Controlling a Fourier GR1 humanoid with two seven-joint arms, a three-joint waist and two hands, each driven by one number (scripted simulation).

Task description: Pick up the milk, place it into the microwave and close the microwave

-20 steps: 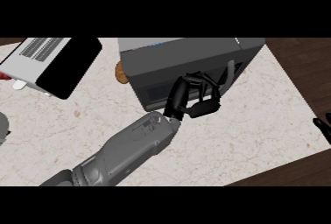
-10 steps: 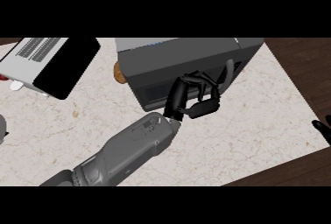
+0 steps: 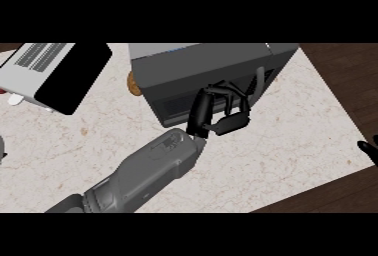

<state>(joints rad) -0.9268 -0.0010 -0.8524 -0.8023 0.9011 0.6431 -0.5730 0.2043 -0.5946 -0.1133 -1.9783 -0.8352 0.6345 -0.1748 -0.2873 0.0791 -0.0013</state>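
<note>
The microwave [image 3: 199, 62] is a dark grey box at the top middle of the counter, with its door facing me and looking closed. A vertical handle [image 3: 259, 81] runs down the door's right side. My left hand [image 3: 201, 111] rests against the door front just left of that handle, fingers loosely bent and thumb out, holding nothing. No milk shows anywhere. Only a black tip of my right hand [image 3: 367, 150] appears at the right edge.
A white and black appliance [image 3: 57, 75] lies tilted at the top left. A brown, bread-like item [image 3: 134, 84] sits against the microwave's left side. The counter's right edge [image 3: 336, 100] runs diagonally, with dark wood floor beyond it.
My left hand has stayed on the microwave door with hardly any shift. The tip of my right hand has slid a little lower along the right edge.
</note>
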